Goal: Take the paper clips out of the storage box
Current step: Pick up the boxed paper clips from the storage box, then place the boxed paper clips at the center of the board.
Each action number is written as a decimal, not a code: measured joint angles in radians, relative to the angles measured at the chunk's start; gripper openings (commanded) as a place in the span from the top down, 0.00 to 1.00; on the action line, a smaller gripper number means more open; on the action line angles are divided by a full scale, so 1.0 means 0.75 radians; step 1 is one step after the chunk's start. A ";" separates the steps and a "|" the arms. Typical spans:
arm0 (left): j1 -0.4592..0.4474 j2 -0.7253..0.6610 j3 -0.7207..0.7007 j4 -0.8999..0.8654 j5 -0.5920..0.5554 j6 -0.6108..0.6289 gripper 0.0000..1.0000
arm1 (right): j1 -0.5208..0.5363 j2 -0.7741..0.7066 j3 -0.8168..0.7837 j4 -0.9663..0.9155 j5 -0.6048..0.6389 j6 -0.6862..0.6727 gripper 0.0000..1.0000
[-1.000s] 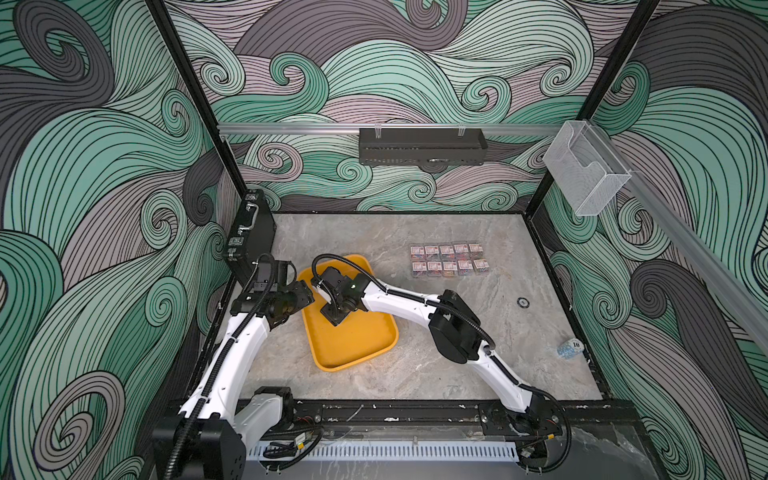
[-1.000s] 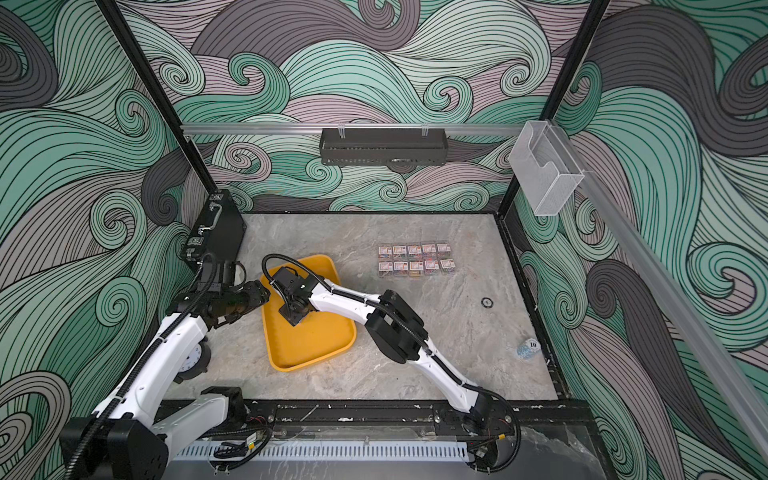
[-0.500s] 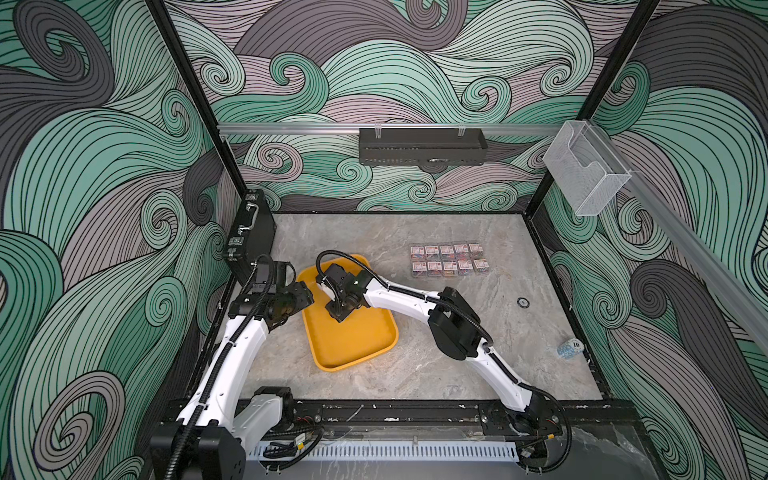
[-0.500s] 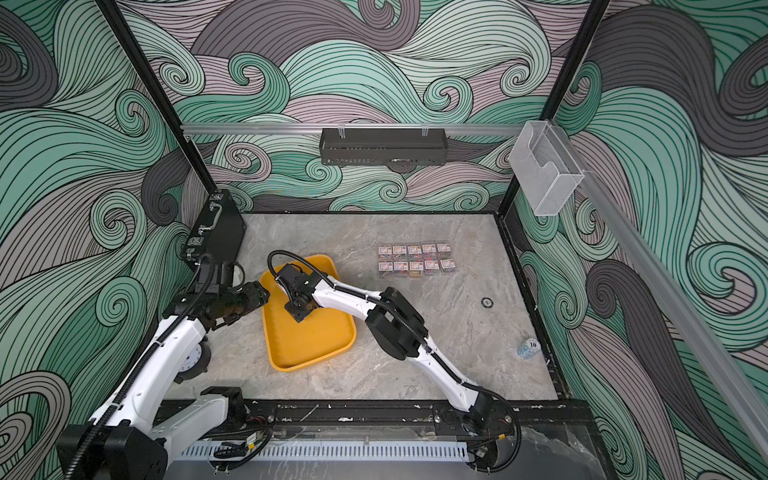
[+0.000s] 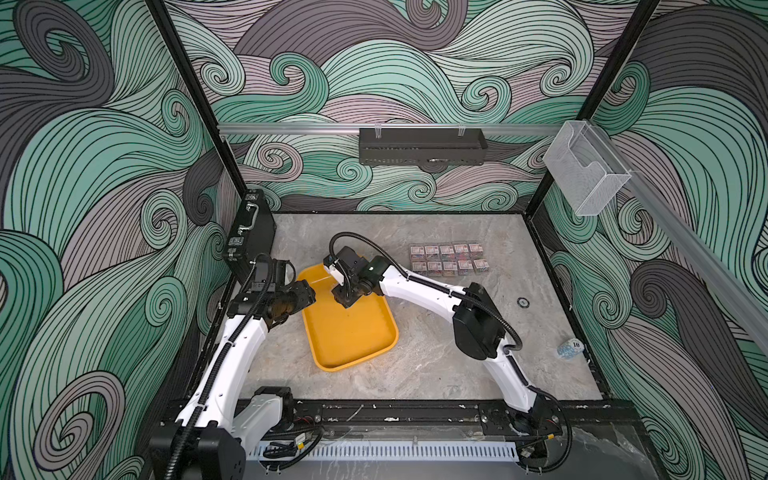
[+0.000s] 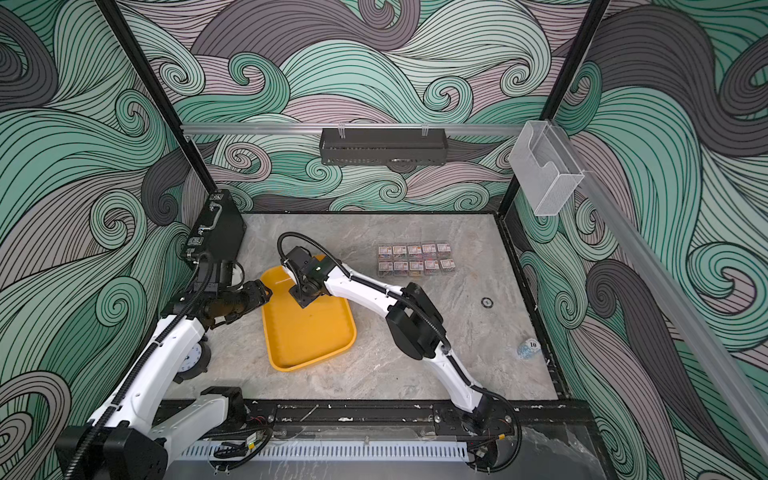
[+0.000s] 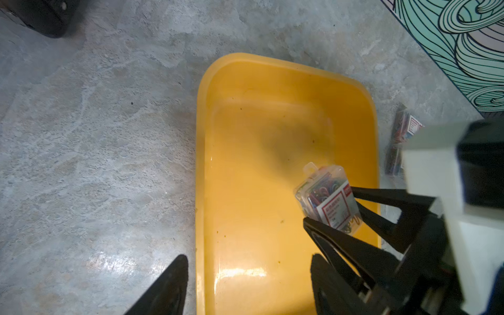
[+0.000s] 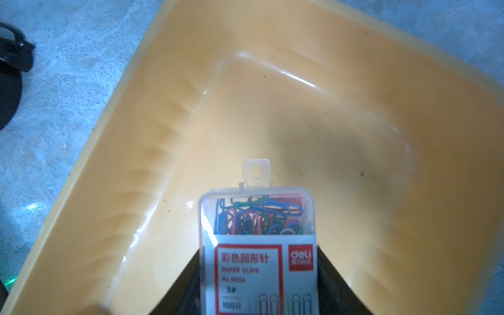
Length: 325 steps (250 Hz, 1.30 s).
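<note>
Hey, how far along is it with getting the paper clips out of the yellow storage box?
Nearly done. Done: ten boxes of paper clips sit in two rows on the table, outside the storage box. In hand: the right gripper is shut on one more paper clip box within its rim. Left: carry it out and set it down; no other box shows inside.

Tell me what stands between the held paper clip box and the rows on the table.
Nothing visible. The right gripper holds the paper clip box within the storage box; only its raised rim and bare table lie before the rows.
</note>
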 measured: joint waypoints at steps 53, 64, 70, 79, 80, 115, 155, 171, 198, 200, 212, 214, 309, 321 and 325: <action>-0.003 0.000 -0.001 0.015 0.082 0.031 0.31 | -0.079 -0.148 -0.131 0.002 0.011 -0.006 0.54; -0.010 0.000 -0.001 0.020 0.096 0.035 0.31 | -0.104 -0.180 -0.159 0.001 0.016 -0.007 0.54; -0.017 0.000 -0.001 0.023 0.102 0.037 0.31 | -0.120 -0.197 -0.176 0.002 0.020 -0.007 0.54; -0.027 0.001 -0.001 0.031 0.108 0.039 0.31 | -0.141 -0.224 -0.199 0.004 0.026 -0.009 0.54; -0.028 0.001 -0.001 0.032 0.108 0.039 0.31 | -0.145 -0.229 -0.203 0.003 0.028 -0.009 0.54; -0.106 0.002 -0.001 0.073 0.121 0.040 0.31 | -0.234 -0.335 -0.309 0.012 0.060 -0.016 0.54; -0.204 0.028 -0.001 0.110 0.120 0.045 0.31 | -0.348 -0.450 -0.443 0.019 0.092 -0.040 0.53; -0.236 0.049 0.000 0.120 0.115 0.047 0.31 | -0.400 -0.488 -0.487 0.020 0.100 -0.050 0.54; -0.279 0.096 0.012 0.126 0.103 0.050 0.32 | -0.504 -0.535 -0.537 0.021 0.110 -0.076 0.53; -0.281 0.100 0.013 0.126 0.102 0.051 0.32 | -0.513 -0.538 -0.540 0.021 0.112 -0.077 0.53; -0.296 0.119 0.020 0.130 0.095 0.053 0.32 | -0.568 -0.551 -0.554 0.022 0.110 -0.087 0.54; -0.298 0.122 0.020 0.131 0.094 0.053 0.32 | -0.576 -0.552 -0.556 0.023 0.111 -0.087 0.53; -0.344 0.099 0.076 0.122 0.064 0.052 0.32 | -1.010 -0.516 -0.552 0.050 0.089 -0.182 0.53; -0.348 0.090 0.085 0.118 0.058 0.052 0.32 | -1.046 -0.493 -0.537 0.051 0.084 -0.191 0.53; -0.348 0.086 0.087 0.118 0.055 0.052 0.32 | -1.057 -0.485 -0.528 0.049 0.084 -0.193 0.53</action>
